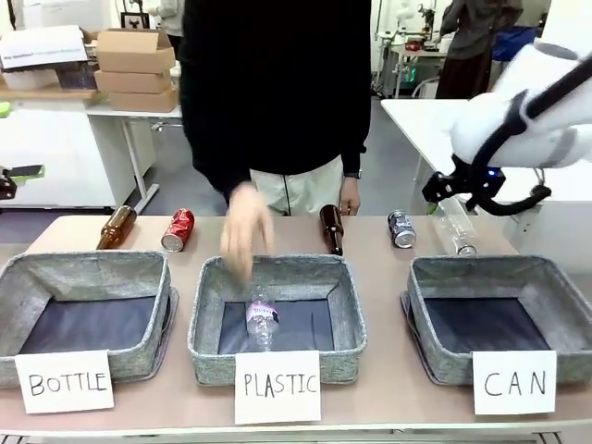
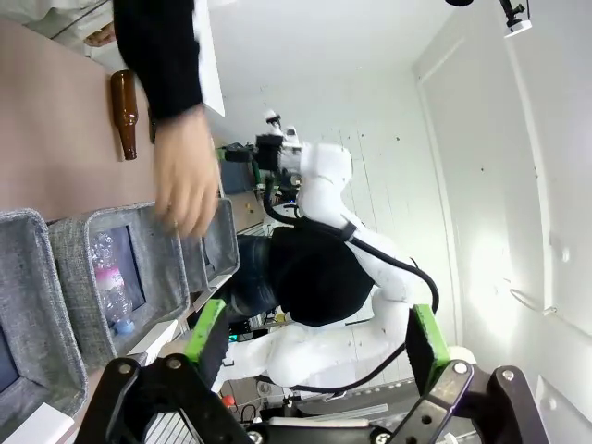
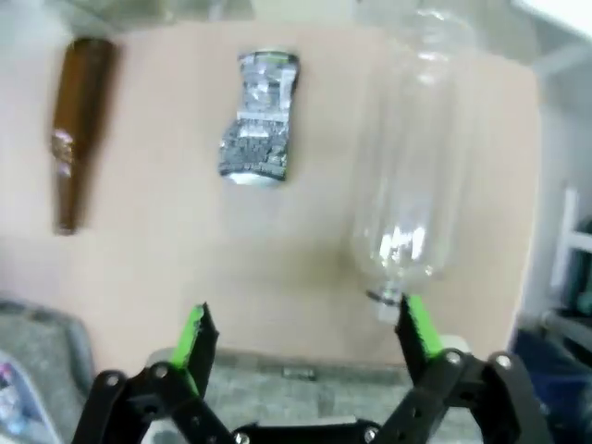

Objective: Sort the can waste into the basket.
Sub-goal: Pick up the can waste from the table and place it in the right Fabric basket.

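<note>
Lying on its side on the smooth beige table (image 1: 384,375), the dented silvery-grey can (image 1: 401,228) is seen at 11 o'clock of the woven grey CAN basket (image 1: 421,305), just apart from its rim. The cylindrical red can (image 1: 178,229) is found well off at 9 o'clock, beside a brown glass bottle (image 1: 117,227). The right end effector (image 3: 305,319) is held wide and empty, with the silvery can at 12 o'clock and a ribbed clear plastic bottle (image 3: 407,166) at 1 o'clock. The left end effector (image 2: 314,324) is likewise spread wide, with nothing gripped. A person's hand (image 1: 245,231) is blurred above the PLASTIC basket (image 1: 205,314).
</note>
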Tool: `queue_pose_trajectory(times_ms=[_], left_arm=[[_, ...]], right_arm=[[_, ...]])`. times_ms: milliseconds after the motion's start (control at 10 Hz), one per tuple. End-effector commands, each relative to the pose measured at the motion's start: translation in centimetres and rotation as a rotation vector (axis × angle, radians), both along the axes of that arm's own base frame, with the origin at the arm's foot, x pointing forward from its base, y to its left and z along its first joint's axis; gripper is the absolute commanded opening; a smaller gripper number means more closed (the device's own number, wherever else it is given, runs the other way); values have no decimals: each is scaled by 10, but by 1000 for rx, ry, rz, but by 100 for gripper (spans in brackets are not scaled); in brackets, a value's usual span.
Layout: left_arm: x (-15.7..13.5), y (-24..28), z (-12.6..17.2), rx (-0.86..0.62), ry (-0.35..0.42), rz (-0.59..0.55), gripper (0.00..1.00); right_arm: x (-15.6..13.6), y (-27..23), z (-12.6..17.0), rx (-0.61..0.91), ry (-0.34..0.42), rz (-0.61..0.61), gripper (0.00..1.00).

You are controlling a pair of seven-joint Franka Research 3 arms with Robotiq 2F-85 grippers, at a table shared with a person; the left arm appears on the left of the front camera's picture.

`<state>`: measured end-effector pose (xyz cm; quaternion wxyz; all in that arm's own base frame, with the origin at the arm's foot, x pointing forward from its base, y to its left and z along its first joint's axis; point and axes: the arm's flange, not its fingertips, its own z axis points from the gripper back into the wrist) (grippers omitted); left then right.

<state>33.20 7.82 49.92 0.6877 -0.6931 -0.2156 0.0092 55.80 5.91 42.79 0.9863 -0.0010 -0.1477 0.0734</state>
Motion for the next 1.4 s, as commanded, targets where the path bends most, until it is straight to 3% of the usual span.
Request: queue_pose_trajectory(times_ms=[0, 300, 700, 1300], left_arm=[[-1, 0, 1, -13, -28, -2, 100], [-1, 0, 1, -13, -28, -2, 100], [-1, 0, 1, -13, -28, -2, 100], [-1, 0, 1, -13, -28, -2, 100]], right_arm=[[57, 35, 1, -85, 82, 41, 100], [96, 76, -43, -82, 188, 38, 100], [122, 76, -80, -104, 312, -5, 100], [146, 64, -113, -56, 376, -67, 100]])
